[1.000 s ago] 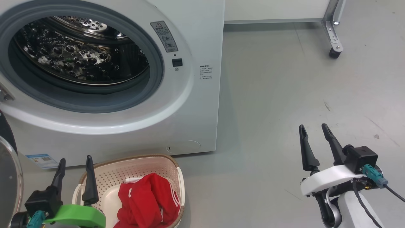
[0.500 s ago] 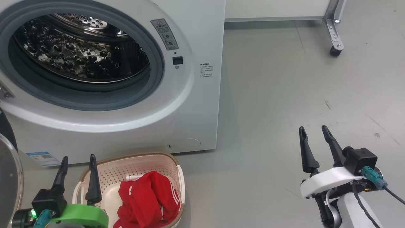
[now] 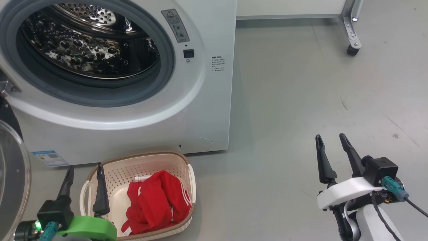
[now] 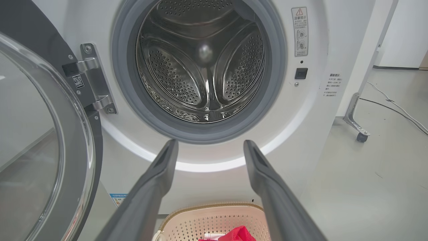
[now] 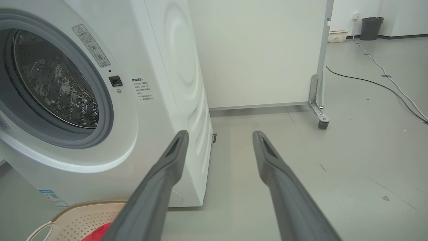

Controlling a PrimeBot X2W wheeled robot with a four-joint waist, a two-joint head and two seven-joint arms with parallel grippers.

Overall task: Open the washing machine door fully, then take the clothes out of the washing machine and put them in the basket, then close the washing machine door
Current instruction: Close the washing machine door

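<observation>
Lying crumpled, soft red striped clothes (image 3: 155,201) sat in perforated cream basket (image 3: 133,169) | left gripper (image 3: 85,166) jaws stood parted, empty | right gripper (image 3: 329,136) jaws likewise

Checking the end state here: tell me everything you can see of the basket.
The basket is a small cream plastic tub with perforated walls, a brown woven-look rim and white side handles. It stands upright on the floor before the washing machine. The red clothes lie inside, heaped toward its right. The open left gripper hangs over its left end, seemingly not touching.
</observation>
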